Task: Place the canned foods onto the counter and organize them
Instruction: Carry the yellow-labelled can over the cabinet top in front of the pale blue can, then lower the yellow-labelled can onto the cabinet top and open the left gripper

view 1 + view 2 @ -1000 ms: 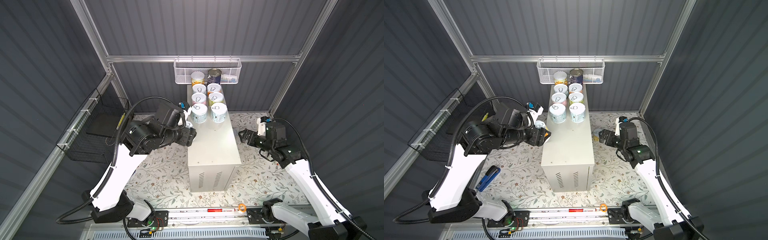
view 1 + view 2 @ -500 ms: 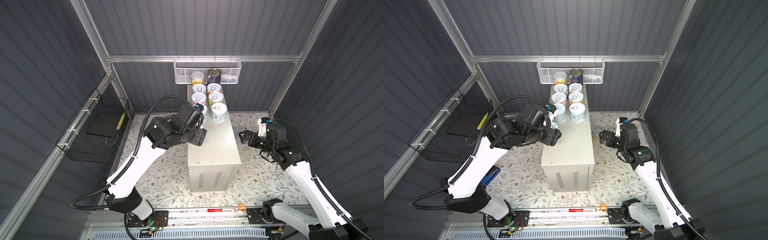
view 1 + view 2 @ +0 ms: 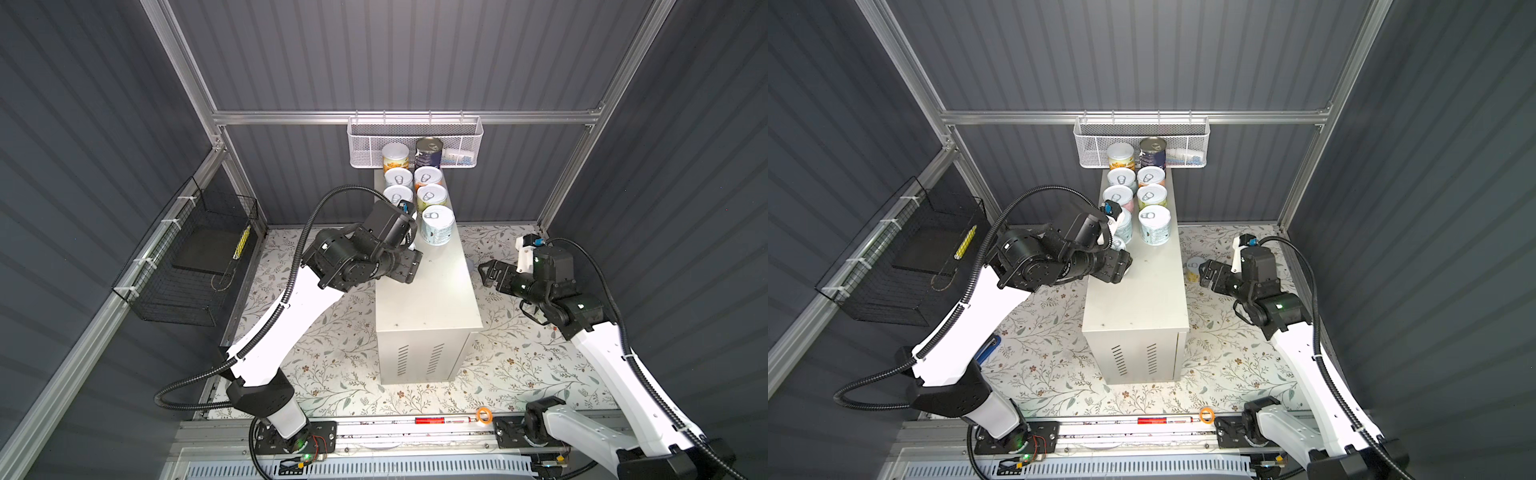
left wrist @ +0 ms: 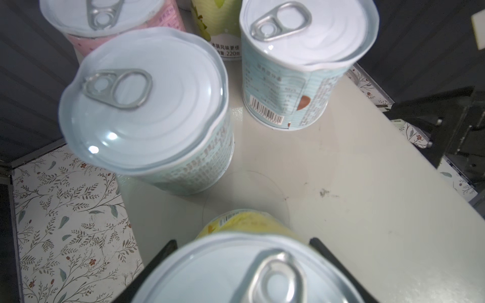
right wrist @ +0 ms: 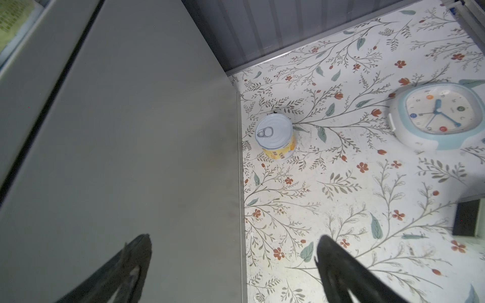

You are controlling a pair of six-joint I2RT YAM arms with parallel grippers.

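The counter (image 3: pixel 428 299) (image 3: pixel 1138 299) is a tall white box with several cans in two rows at its far end, among them a dark navy can (image 3: pixel 428 151) and a teal can (image 3: pixel 437 224). My left gripper (image 3: pixel 409 266) (image 4: pixel 242 241) is shut on a yellow-labelled can (image 4: pixel 244 270), over the counter top (image 4: pixel 328 210) just in front of the left row's teal can (image 4: pixel 147 105). My right gripper (image 3: pixel 488 272) (image 5: pixel 233 246) hangs open and empty beside the counter's right wall (image 5: pixel 131 157). Another yellow can (image 5: pixel 275 136) (image 3: pixel 1192 266) stands on the floor there.
A white mesh basket (image 3: pixel 415 141) hangs on the back wall above the cans. A black wire basket (image 3: pixel 187 257) hangs on the left wall. A blue-rimmed clock (image 5: pixel 441 115) lies on the flowered floor right of the counter. A blue object (image 3: pixel 986 349) lies under the left arm.
My left arm has swung right from beside the counter to over its left edge, carrying the can. The right arm has hardly moved.
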